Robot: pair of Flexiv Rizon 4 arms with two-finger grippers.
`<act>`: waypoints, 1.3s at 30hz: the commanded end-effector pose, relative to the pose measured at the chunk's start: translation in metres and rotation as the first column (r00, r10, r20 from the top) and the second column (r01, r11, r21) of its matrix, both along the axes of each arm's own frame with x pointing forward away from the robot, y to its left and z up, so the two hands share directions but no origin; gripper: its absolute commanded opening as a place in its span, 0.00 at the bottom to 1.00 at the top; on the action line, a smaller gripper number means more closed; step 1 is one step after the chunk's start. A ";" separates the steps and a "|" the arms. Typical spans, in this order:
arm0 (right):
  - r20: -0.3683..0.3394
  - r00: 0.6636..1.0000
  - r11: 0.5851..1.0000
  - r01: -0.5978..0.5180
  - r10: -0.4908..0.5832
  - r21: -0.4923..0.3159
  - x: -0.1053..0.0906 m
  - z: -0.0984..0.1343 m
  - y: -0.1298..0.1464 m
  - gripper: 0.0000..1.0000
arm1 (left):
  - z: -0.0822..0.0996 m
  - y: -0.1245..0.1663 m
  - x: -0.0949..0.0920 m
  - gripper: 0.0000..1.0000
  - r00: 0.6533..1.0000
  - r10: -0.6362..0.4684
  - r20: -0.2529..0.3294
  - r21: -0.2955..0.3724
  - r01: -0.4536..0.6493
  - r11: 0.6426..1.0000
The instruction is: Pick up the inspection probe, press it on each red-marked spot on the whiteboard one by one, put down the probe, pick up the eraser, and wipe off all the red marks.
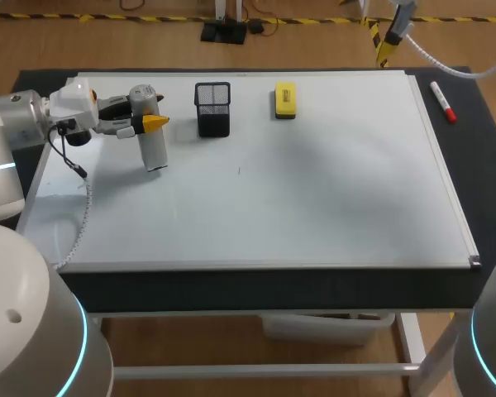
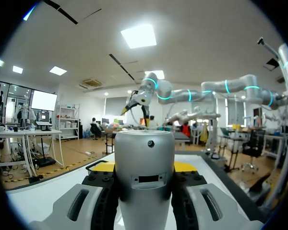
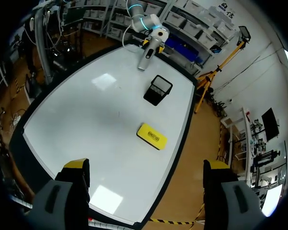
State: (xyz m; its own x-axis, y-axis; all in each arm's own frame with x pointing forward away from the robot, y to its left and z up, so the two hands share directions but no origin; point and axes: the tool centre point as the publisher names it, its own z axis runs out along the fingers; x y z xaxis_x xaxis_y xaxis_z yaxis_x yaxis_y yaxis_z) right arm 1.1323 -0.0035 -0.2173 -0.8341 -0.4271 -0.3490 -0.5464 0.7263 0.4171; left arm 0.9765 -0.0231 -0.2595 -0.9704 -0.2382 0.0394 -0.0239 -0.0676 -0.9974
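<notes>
At the far-left corner of the whiteboard, left gripper: closed on the inspection probe, a finger pressing it from each side.
probe pose: silver cylinder, roughly upright, lower end down at the board; contact cannot be told.
right gripper: fingers spread wide, holding nothing, high above the board's far right.
eraser: yellow, flat on the board near its far edge, near the black mesh holder.
red marker: on the dark mat beside the board's right edge.

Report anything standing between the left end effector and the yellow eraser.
The black mesh cup stands on the whiteboard directly between the left end effector, which grips the probe, and the eraser. Nothing else visible lies on that line.
</notes>
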 end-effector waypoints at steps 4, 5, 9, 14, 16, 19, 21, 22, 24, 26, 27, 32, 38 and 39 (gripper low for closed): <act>-0.005 1.000 1.000 -0.004 0.004 -0.006 0.001 0.002 -0.001 1.00 | 0.001 0.000 0.000 0.00 1.000 0.001 0.001 -0.001 -0.001 1.000; -0.005 1.000 1.000 -0.004 0.004 -0.006 0.001 0.002 -0.001 1.00 | 0.001 0.000 0.000 0.00 1.000 0.001 0.001 -0.001 -0.001 1.000; -0.005 1.000 1.000 -0.004 0.004 -0.006 0.001 0.002 -0.001 1.00 | 0.002 -0.002 0.002 0.00 1.000 -0.003 -0.001 -0.001 0.003 1.000; -0.005 1.000 1.000 -0.004 0.004 -0.006 0.001 0.002 -0.001 1.00 | 0.009 -0.006 0.015 0.00 1.000 -0.020 0.002 -0.008 0.020 1.000; -0.005 1.000 1.000 -0.004 0.004 -0.006 0.001 0.002 -0.001 1.00 | 0.013 -0.009 0.021 0.00 0.999 -0.033 0.003 -0.008 0.033 0.999; -0.005 1.000 1.000 -0.004 0.004 -0.006 0.001 0.002 -0.001 1.00 | 0.021 -0.014 0.031 0.00 0.998 -0.059 0.009 -0.002 0.059 0.998; -0.005 1.000 1.000 -0.004 0.004 -0.006 0.001 0.002 -0.001 1.00 | 0.028 -0.017 0.036 0.00 0.997 -0.069 0.017 0.000 0.069 0.998; -0.005 1.000 1.000 -0.004 0.004 -0.006 0.001 0.002 -0.001 1.00 | 0.030 -0.018 0.039 0.00 0.997 -0.073 0.020 0.002 0.073 0.997; -0.005 1.000 1.000 -0.004 0.004 -0.006 0.001 0.002 -0.001 1.00 | 0.038 -0.020 0.044 0.00 0.996 -0.083 0.029 0.009 0.082 0.997; -0.005 1.000 1.000 -0.004 0.004 -0.006 0.001 0.002 -0.001 1.00 | 0.043 -0.022 0.048 0.00 0.995 -0.094 0.035 0.007 0.094 0.996; -0.005 1.000 1.000 -0.004 0.004 -0.006 0.001 0.002 -0.001 1.00 | 0.046 -0.023 0.050 0.00 0.995 -0.097 0.039 0.008 0.097 0.995; -0.005 1.000 1.000 -0.004 0.004 -0.006 0.001 0.002 -0.001 1.00 | 0.061 -0.031 0.059 0.00 0.990 -0.122 0.066 0.010 0.122 0.993; -0.005 1.000 1.000 -0.004 0.004 -0.006 0.001 0.002 -0.001 1.00 | 0.083 -0.043 0.075 0.00 0.983 -0.160 0.090 0.004 0.161 0.987; -0.005 1.000 1.000 -0.004 0.004 -0.006 0.001 0.002 -0.001 1.00 | 0.086 -0.046 0.078 0.00 0.982 -0.165 0.088 0.007 0.165 0.986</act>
